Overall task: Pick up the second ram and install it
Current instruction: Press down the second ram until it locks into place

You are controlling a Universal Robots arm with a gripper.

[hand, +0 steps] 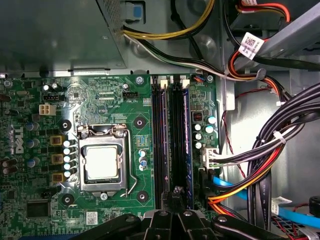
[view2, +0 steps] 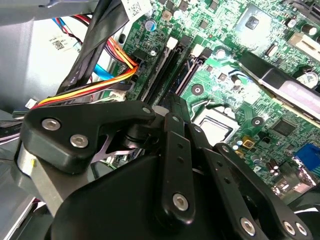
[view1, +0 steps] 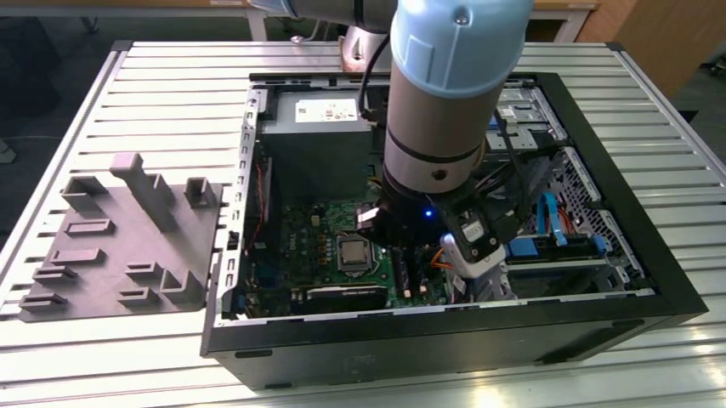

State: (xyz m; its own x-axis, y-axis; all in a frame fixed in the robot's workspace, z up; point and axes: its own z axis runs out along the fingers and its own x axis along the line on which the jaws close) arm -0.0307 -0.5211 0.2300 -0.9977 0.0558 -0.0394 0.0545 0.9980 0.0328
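in the exterior view the arm (view1: 443, 102) is reaching down into the open black computer case (view1: 635, 306), its end hanging low over the green motherboard (view1: 306, 229), with a grey moulded fixture (view1: 125, 238) lying well off to the exterior view's left of it. in the second wrist view the gripper (view2: 172, 107), all matte black linkages and bright screws, is sitting right at the near end of the long black memory slots (view2: 167, 65), with orange and yellow cables (view2: 100, 85) running close beside it. in the first wrist view the gripper (hand: 177, 195) is pressing in at the end of those slots (hand: 160, 145), and the second ram (hand: 185, 145) is showing as a thin bluish edge standing upright along the slot just ahead of the tip; the gripper is shut and not holding it, and i cannot tell whether the ram is fully seated. beyond and to one side the metal cpu socket (hand: 102, 162) is gleaming. the stick is looking light, stiff and thin, a brittle board with exposed chips, so i am judging it best held by its long edges near the middle, squarely, since tilting could jam it.
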